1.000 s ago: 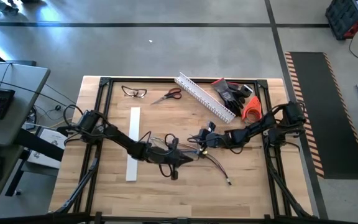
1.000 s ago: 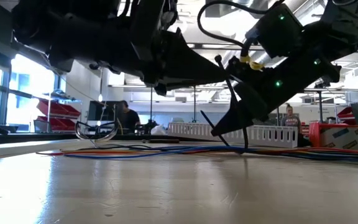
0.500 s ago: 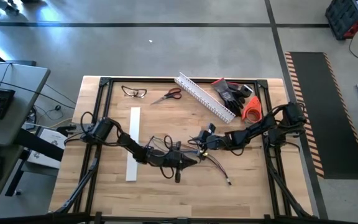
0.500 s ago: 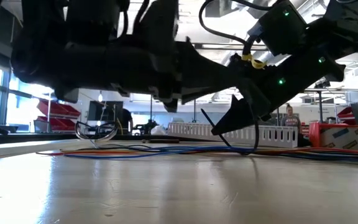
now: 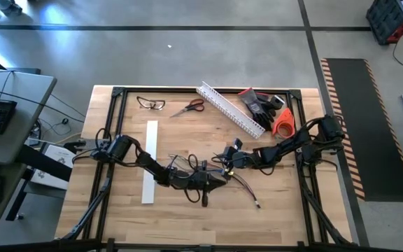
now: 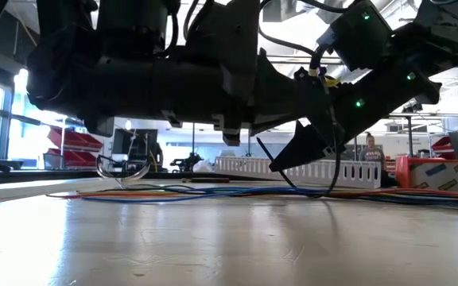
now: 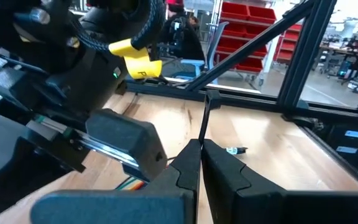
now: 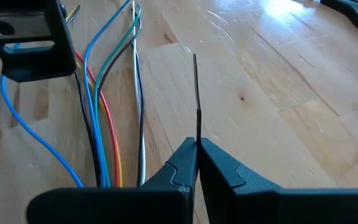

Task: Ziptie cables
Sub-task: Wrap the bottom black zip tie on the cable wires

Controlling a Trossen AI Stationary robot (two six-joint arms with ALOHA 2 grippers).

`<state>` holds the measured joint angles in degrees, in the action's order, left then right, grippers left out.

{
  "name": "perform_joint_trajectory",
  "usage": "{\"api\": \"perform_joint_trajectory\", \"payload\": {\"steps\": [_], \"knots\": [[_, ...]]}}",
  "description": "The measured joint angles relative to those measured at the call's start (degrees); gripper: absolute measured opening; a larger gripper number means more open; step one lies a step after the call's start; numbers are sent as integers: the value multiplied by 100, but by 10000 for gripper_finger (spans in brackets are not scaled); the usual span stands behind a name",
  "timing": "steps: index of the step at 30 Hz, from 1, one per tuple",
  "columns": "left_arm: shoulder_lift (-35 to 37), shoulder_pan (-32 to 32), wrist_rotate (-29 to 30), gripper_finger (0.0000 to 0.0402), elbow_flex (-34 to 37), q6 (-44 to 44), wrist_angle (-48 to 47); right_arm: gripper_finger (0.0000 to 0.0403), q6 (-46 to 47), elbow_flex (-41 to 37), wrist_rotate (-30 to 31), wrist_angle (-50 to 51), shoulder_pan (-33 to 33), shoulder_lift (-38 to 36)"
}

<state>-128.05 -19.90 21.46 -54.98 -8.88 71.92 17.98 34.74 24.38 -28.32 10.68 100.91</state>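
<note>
On the pale wooden table [image 5: 271,203], both grippers apparently pinch the same ziptie [image 8: 196,99].

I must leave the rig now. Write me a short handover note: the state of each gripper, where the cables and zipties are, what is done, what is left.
Left gripper: shut on a ziptie, at mid-table close to the right gripper.
Right gripper: shut on a ziptie, just beside the cables.
Cables: lying loose and spread on the table between the two arms, not bundled.
Both grippers apparently hold one strip.
Done: ziptie picked up and passed around the cables.
Left: thread it and pull it tight.
</note>
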Motion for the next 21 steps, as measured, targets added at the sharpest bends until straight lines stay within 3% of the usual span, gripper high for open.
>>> {"api": "perform_joint_trajectory", "payload": {"steps": [12, 21], "knots": [[0, 4, -18, 4, 0, 61, -5, 0, 0, 0, -6, -22, 0, 1], [0, 4, -40, 77, 0, 6, -12, 0, 125, 4, -24, -84, 0, 1]]}}
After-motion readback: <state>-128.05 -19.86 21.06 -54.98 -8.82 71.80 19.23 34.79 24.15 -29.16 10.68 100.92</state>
